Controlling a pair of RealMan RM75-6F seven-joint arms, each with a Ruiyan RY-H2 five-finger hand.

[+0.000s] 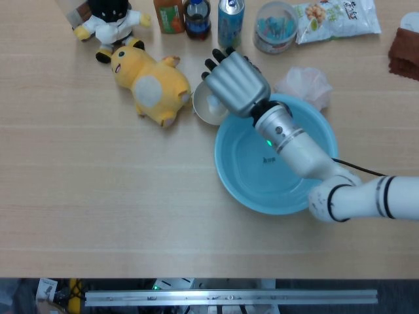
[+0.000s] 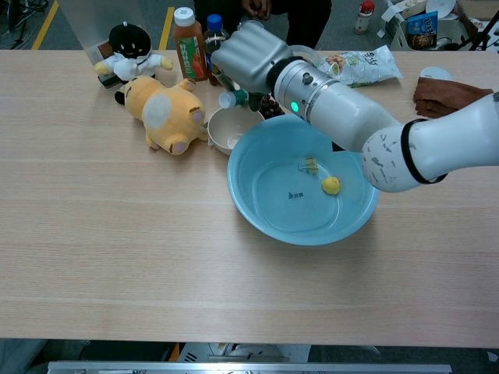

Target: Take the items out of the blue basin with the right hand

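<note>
1. The blue basin (image 1: 243, 182) sits right of centre on the wooden table (image 1: 98, 196).
2. The right hand (image 1: 236, 82) hangs over the white bowl (image 1: 208, 111) at the basin's eleven o'clock, its fingers pointing toward ten o'clock; it holds a small white and green object.
3. A yellow plush toy (image 1: 152, 85) lies at the bowl's nine o'clock.
4. Two bottles (image 1: 184, 14), a can (image 1: 230, 16), a round tub (image 1: 275, 26) and a snack bag (image 1: 334, 18) line the far edge.
</note>
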